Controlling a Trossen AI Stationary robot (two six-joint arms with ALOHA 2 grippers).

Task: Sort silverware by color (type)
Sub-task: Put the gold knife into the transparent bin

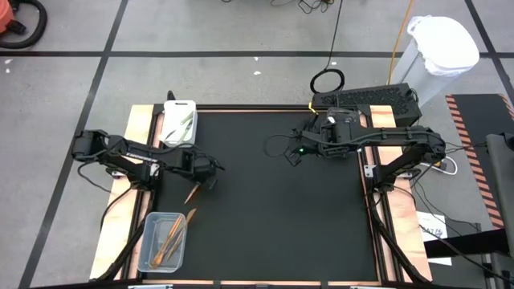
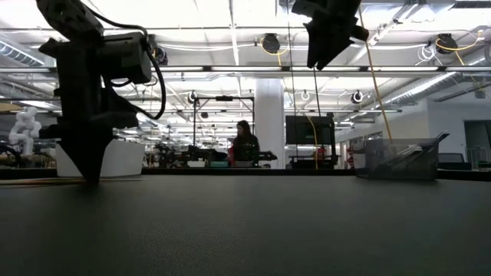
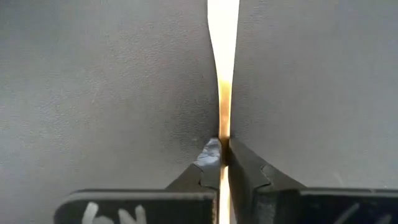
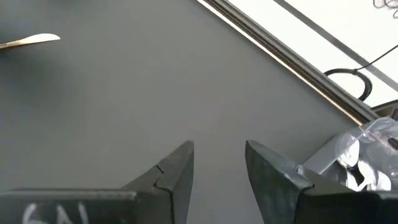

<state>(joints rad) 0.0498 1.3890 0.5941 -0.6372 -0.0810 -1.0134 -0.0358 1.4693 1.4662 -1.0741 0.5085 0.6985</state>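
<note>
Pinching a thin orange utensil [image 3: 224, 81], the left gripper [image 3: 222, 152] sits low on the black mat [image 1: 273, 217], near its left edge, fingers pressed together on the strip. More orange pieces lie in the clear bin [image 1: 146, 249]; pale knives in the white bin [image 1: 170, 108]. Right gripper [image 4: 219, 165] hovers mid-table, spread, empty.

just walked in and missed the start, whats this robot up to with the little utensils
It is sorting silverware by type. The left gripper has shut on a thin orange utensil lying on the black mat, near the clear bin holding more orange pieces. The right gripper waits open above the mat.
</note>
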